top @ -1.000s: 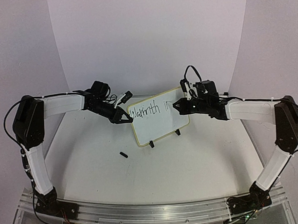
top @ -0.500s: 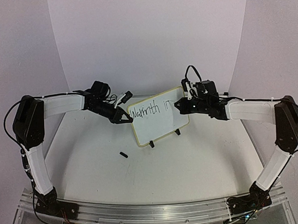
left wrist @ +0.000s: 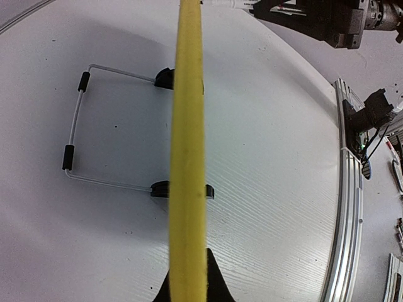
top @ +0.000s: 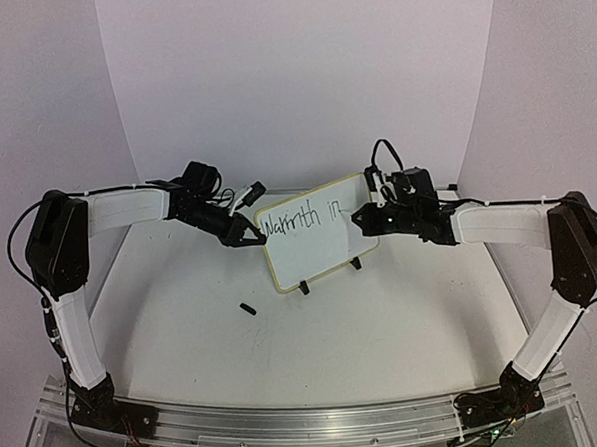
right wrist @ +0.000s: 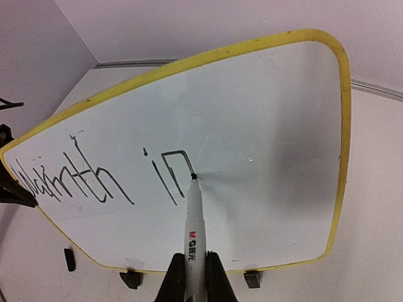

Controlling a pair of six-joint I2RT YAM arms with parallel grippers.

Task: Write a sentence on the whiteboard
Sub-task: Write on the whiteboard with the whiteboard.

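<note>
Two words (right wrist: pixel 94 179) on whiteboard (right wrist: pixel 264 126) | marker (right wrist: pixel 194 217) in right gripper (right wrist: pixel 192 269) | left gripper (top: pixel 247 234) clamps whiteboard

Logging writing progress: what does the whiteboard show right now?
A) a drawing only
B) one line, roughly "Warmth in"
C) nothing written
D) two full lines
B: the sentence on the whiteboard is one line, roughly "Warmth in", with the tip of the marker in the right gripper at the n.

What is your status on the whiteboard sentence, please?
Left gripper shut on whiteboard edge. Right gripper shut on marker, tip at "in". Sentence reads "Warmth in". Small black object lies clear.
</note>
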